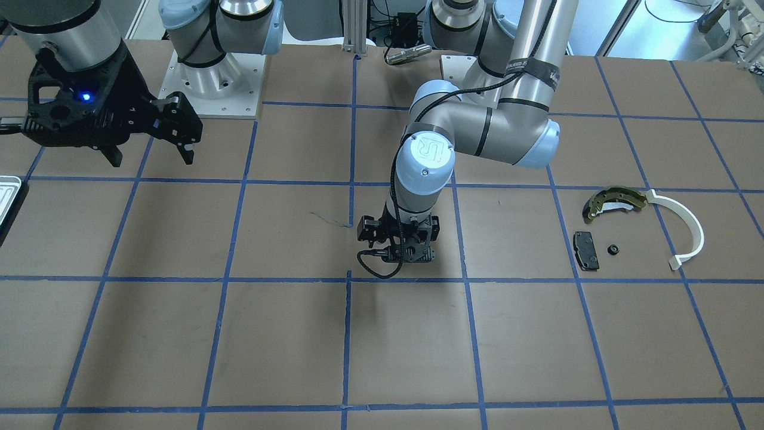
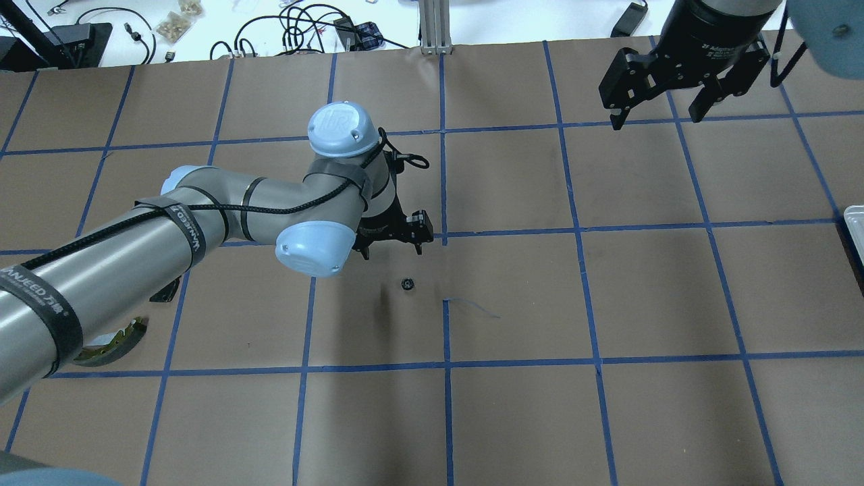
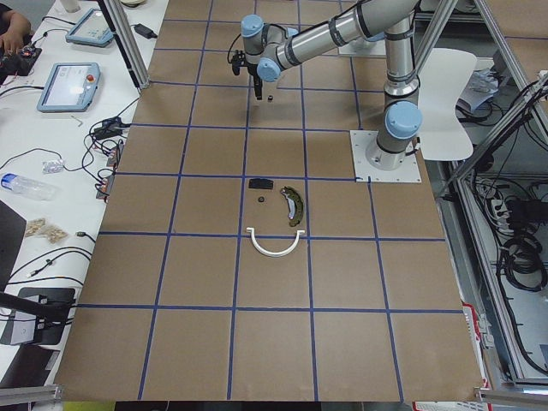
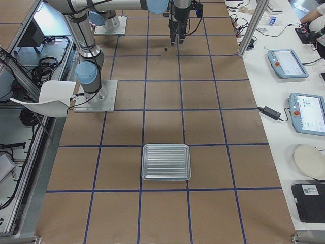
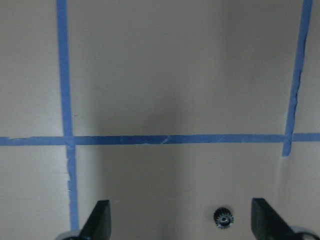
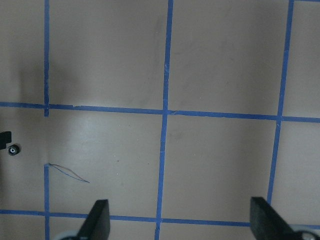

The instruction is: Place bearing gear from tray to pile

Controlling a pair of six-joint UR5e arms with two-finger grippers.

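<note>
A small black bearing gear (image 2: pixel 407 284) lies on the brown table near its centre. In the left wrist view it (image 5: pixel 222 218) shows below and between my open left fingers (image 5: pixel 100 222), nearer the right-hand one. My left gripper (image 2: pixel 391 251) hangs above it, empty. A second small gear (image 1: pixel 612 249) lies in the pile, beside the black brake pad (image 1: pixel 585 250), the olive-gold brake shoe (image 1: pixel 615 200) and the white arc (image 1: pixel 686 227). The pale ribbed tray (image 4: pixel 166 162) holds nothing. My right gripper (image 2: pixel 658 118) is open and empty, raised between the centre and the tray.
Blue tape lines grid the brown table. The left arm's elbow and forearm (image 2: pixel 202 223) span the table from the pile side toward the centre. A thin loose thread (image 2: pixel 472 307) lies next to the centre gear. The tray's edge (image 2: pixel 854 226) shows at the far right.
</note>
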